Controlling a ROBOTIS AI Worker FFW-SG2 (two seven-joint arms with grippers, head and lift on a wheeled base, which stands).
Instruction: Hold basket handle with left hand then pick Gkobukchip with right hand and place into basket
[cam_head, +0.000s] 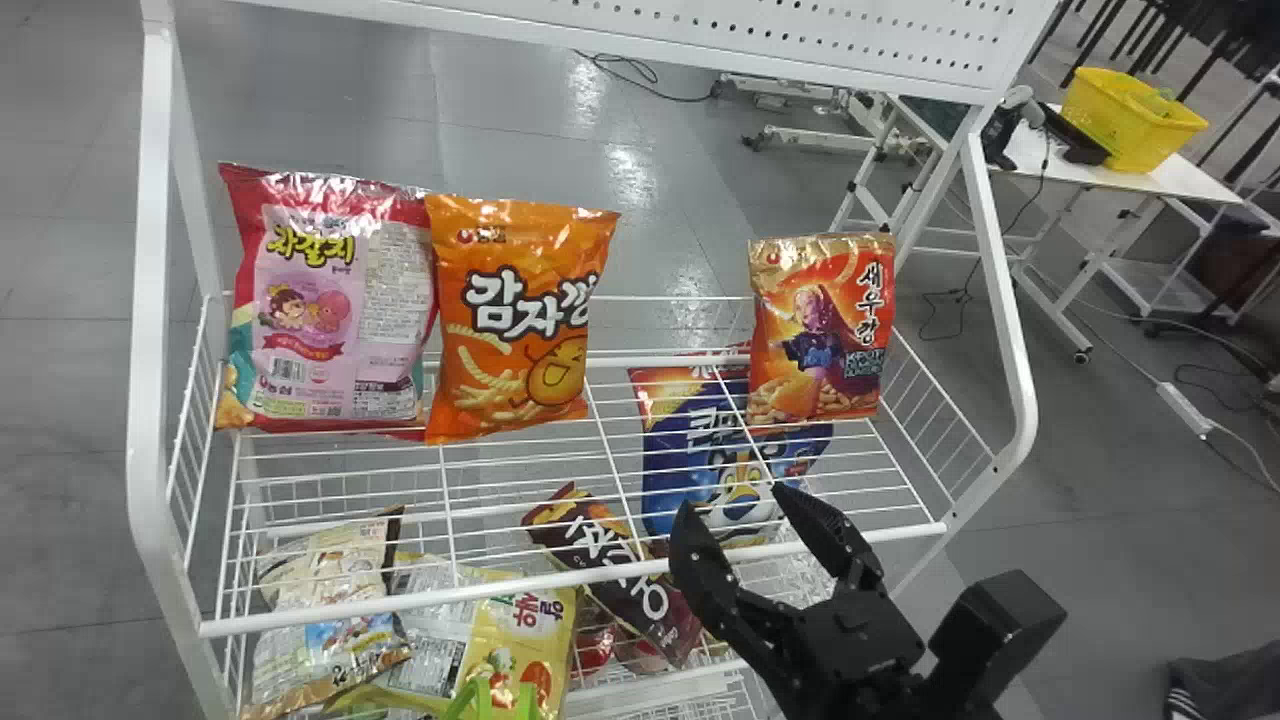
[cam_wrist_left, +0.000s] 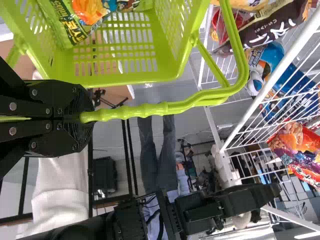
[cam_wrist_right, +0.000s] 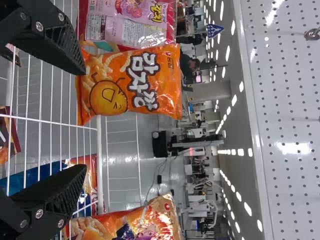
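Note:
My right gripper (cam_head: 736, 506) stands open before the rack's upper shelf, nothing between its fingers. In the right wrist view the right gripper (cam_wrist_right: 83, 120) is spread, the orange bag beyond it. The dark brown Gkobukchip pack (cam_head: 610, 565) lies slanted on the lower shelf, left of that gripper and partly behind the upper shelf's front bar; the left wrist view has the Gkobukchip (cam_wrist_left: 265, 27) beyond the basket. My left gripper (cam_wrist_left: 86, 118) is shut on the handle (cam_wrist_left: 145, 110) of the green basket (cam_wrist_left: 120, 79), which holds a green snack bag (cam_wrist_left: 65, 25).
The upper shelf's white front bar (cam_head: 420, 600) crosses above the lower packs. A pink bag (cam_head: 330, 300), an orange bag (cam_head: 515, 320) and a red-orange bag (cam_head: 822, 325) stand above; a blue bag (cam_head: 700, 470), yellow pack (cam_head: 515, 640) and beige pack (cam_head: 325, 640) lie lower.

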